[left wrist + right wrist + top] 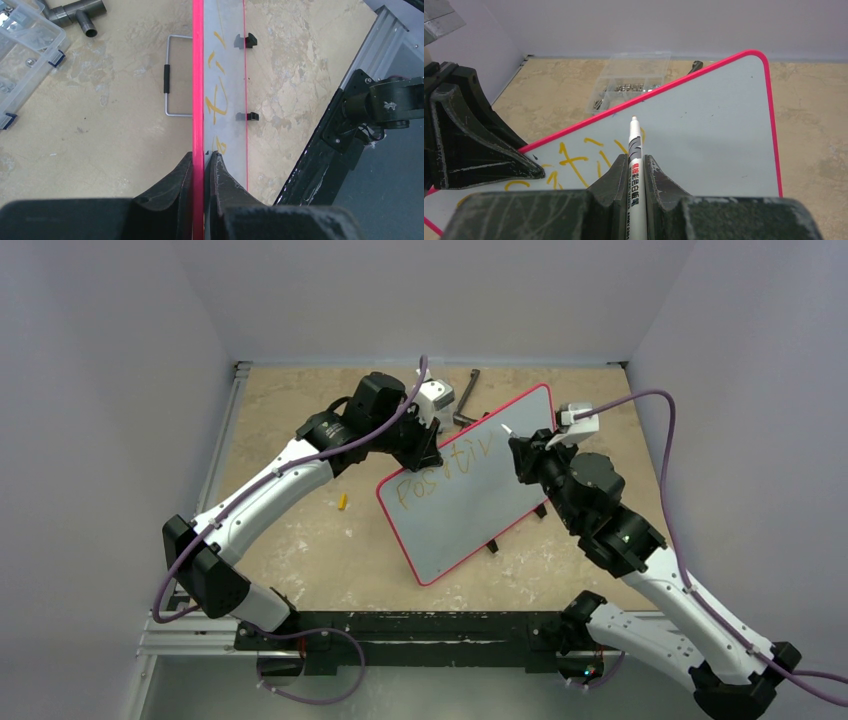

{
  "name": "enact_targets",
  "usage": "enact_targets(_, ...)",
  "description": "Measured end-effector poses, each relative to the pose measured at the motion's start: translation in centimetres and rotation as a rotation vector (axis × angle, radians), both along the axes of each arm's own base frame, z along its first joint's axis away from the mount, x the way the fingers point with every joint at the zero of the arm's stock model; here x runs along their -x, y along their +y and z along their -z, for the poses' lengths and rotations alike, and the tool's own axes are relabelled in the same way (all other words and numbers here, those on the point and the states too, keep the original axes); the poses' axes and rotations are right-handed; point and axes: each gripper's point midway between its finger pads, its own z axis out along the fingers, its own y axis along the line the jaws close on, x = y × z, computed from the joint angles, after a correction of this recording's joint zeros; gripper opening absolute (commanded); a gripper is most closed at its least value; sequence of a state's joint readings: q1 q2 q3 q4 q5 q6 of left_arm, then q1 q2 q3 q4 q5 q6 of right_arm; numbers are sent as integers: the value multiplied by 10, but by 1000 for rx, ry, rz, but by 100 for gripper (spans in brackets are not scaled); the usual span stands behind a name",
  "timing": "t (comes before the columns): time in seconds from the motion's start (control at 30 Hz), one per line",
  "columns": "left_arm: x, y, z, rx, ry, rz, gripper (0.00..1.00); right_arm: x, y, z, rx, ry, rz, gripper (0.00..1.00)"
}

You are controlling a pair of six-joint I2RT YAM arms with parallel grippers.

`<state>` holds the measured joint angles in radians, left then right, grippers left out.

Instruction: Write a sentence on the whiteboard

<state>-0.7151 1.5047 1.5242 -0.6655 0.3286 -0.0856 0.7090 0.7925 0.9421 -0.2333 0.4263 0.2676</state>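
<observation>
left claw (200, 157) is clamped on the red edge of the whiteboard (480, 510), which stands tilted on the table (300, 540). right claw (636, 160) grips a marker (634, 135), its tip just past the sentence (445, 468), which reads "positiv".

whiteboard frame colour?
Bright red-pink, a thin line all round the whiteboard. Shows best in the right wrist view.

Beige table (300, 550) with small yellow object (341, 503)
</observation>
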Motion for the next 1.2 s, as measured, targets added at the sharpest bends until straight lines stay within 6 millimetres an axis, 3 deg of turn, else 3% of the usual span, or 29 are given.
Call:
enact_targets(0.5, 0, 0, 0, 1, 0, 1, 0, -16, -17, 27, 5, 57, 21, 0)
enact_targets(1.2, 0, 0, 0, -1, 2, -1, 0, -33, 5, 41, -7, 89, -52, 0)
